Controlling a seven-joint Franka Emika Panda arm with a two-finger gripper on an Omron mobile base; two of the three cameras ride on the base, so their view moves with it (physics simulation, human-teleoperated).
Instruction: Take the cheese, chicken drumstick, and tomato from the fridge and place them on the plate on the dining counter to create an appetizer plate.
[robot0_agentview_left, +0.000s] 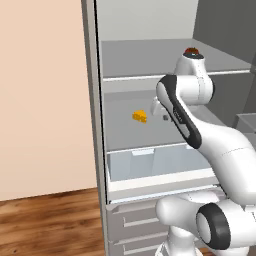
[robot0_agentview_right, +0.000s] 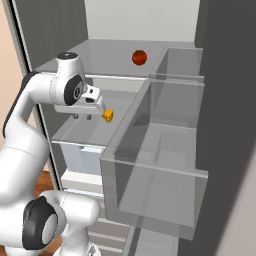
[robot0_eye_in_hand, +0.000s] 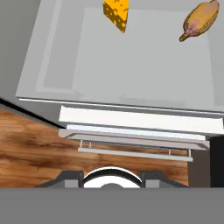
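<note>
nearest you is the white arm's dark-jointed body, rising from the base and bending up into the tall grey fridge (robot0_agentview_left: 95, 150), whose door stands open. below the arm you see the fridge's grey lower drawers and, just above them, the translucent pale drawer (robot0_agentview_left: 150, 165) under the middle shelf. brown wooden floor (robot0_eye_in_hand: 30, 144) lies in front of the fridge.

your pincer (robot0_agentview_right: 95, 107) sits at the front of the middle grey shelf (robot0_eye_in_hand: 144, 65), held above it. its fingers are apart; the arm's own body covers them in the left base view, but the hand view shows the tips as dark stubs at its bottom edge.

further in on that same shelf lies the small yellow-orange cheese wedge (robot0_agentview_left: 140, 117), just beyond the pincer and apart from it. in the hand view the brown-and-tan chicken drumstick (robot0_eye_in_hand: 200, 20) rests on the shelf too, well apart from the cheese wedge (robot0_eye_in_hand: 117, 13).

one shelf higher and deeper in, the small round red tomato (robot0_agentview_right: 139, 57) with its dark stem spot sits alone on the upper grey shelf (robot0_agentview_left: 140, 60). in the right base view, clear door bins (robot0_agentview_right: 160, 170) stand to the side.
</note>
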